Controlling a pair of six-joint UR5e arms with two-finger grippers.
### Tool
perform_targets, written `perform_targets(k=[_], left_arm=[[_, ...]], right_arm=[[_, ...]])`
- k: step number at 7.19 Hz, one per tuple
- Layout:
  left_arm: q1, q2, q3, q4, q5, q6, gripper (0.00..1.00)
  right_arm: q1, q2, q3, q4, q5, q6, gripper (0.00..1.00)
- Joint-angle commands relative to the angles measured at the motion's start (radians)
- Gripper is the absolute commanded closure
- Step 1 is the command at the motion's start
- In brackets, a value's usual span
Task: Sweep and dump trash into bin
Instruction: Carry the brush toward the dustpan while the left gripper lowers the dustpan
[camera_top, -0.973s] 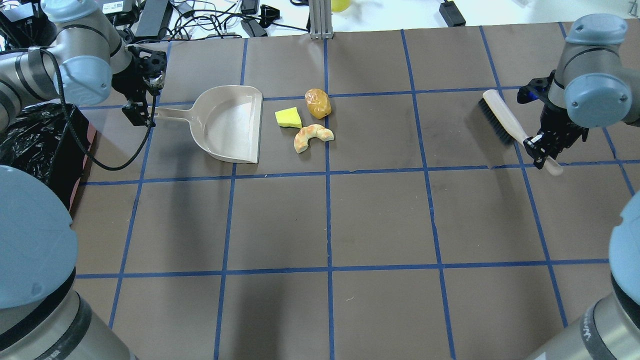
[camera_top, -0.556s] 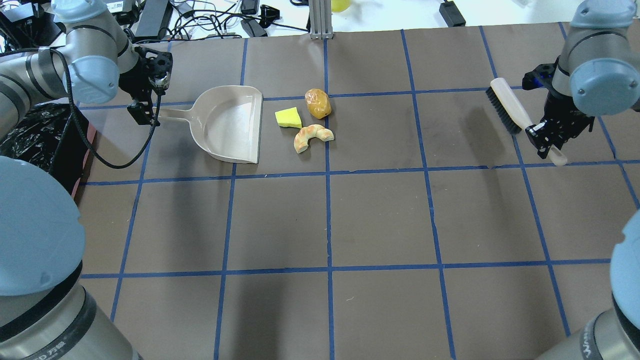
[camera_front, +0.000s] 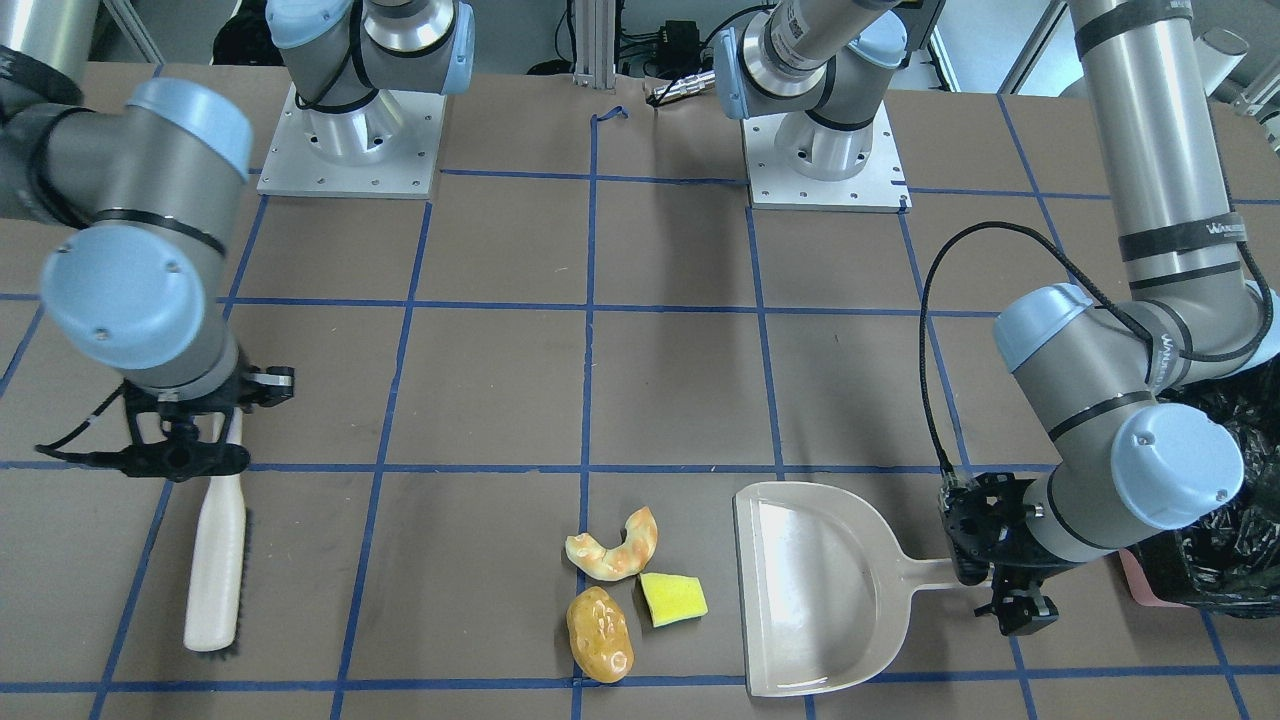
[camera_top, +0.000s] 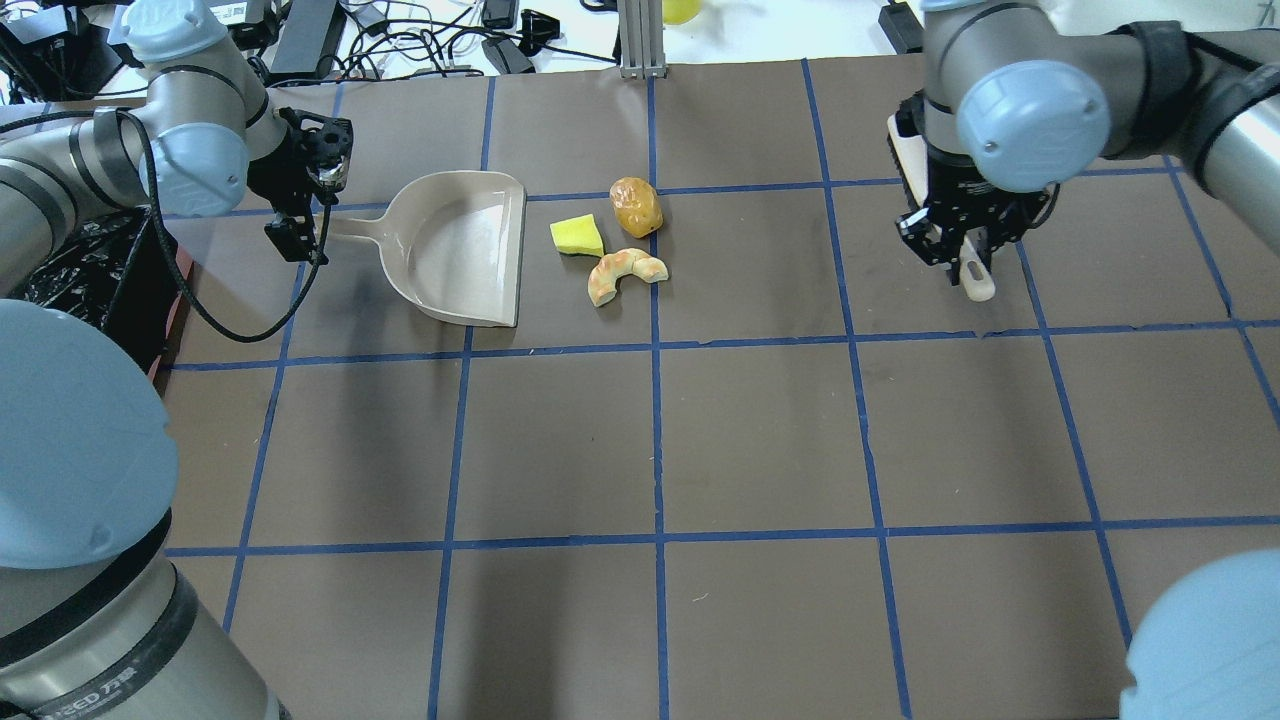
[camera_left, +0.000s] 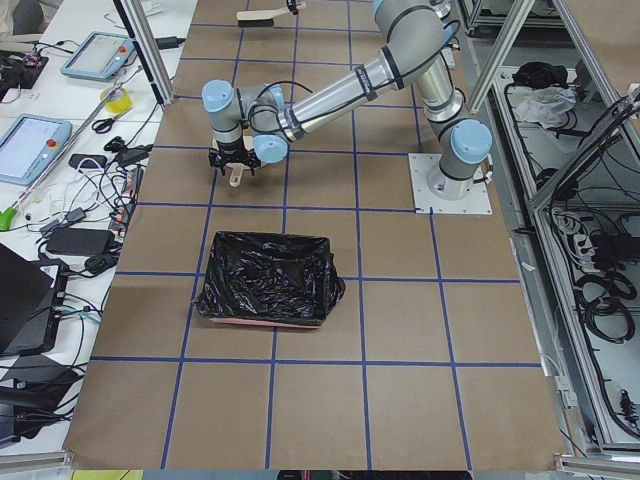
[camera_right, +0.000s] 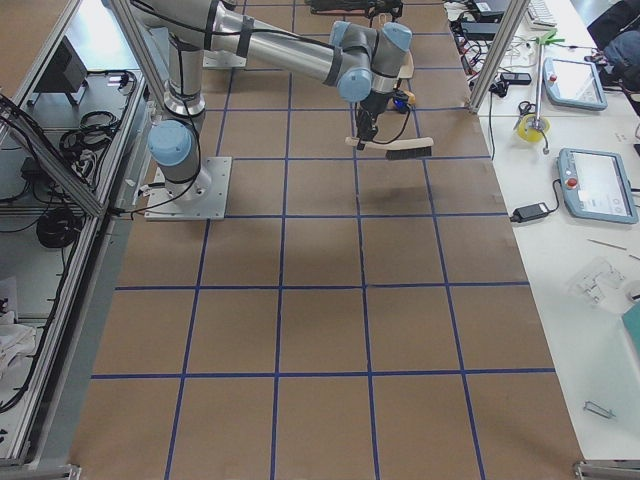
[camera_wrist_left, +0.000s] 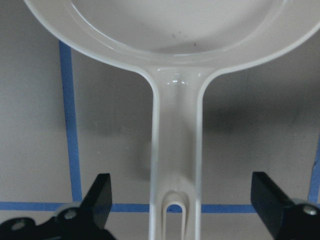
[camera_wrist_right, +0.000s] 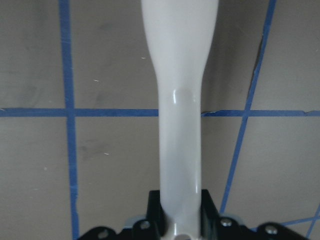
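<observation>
Both arms reach over the table (camera_top: 760, 430).
Fingers (camera_wrist_left: 100, 192) of the left gripper (camera_wrist_left: 183, 196) stand apart astride the dustpan (camera_wrist_left: 175, 125) handle; the right gripper (camera_wrist_right: 181, 212) clamps the brush (camera_wrist_right: 180, 125). The trash (camera_top: 625, 272) lies beside the dustpan's mouth, the bin (camera_left: 265, 280) at the table's left end; arm lettering is unreadable.

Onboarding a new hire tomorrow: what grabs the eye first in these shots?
Three trash pieces, a tan croissant, a golden-brown lump and a yellow sponge wedge, cluster just outside the open mouth of the dustpan. The right pincer clamps the brush far to the robot's right, while the left pincer stands open astride the dustpan handle.
</observation>
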Motion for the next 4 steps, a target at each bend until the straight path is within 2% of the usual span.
perform_targets(k=[1,2,3,4], left_arm=[[-0.002,-0.001,0.002,0.000,-0.008,0.012,0.28],[-0.001,-0.001,-0.001,0.000,-0.008,0.017,0.49],[0.001,-0.008,-0.001,0.000,-0.011,0.018,0.55],[-0.004,-0.009,0.002,0.000,-0.009,0.020,0.69]], right_arm=[[0.115,0.034,-0.060,0.042,0.006,0.178,1.00],[0.157,0.060,-0.075,0.061,0.021,0.252,1.00],[0.202,0.074,-0.080,0.061,0.033,0.354,1.00],[0.233,0.097,-0.081,0.063,0.035,0.410,1.00]])
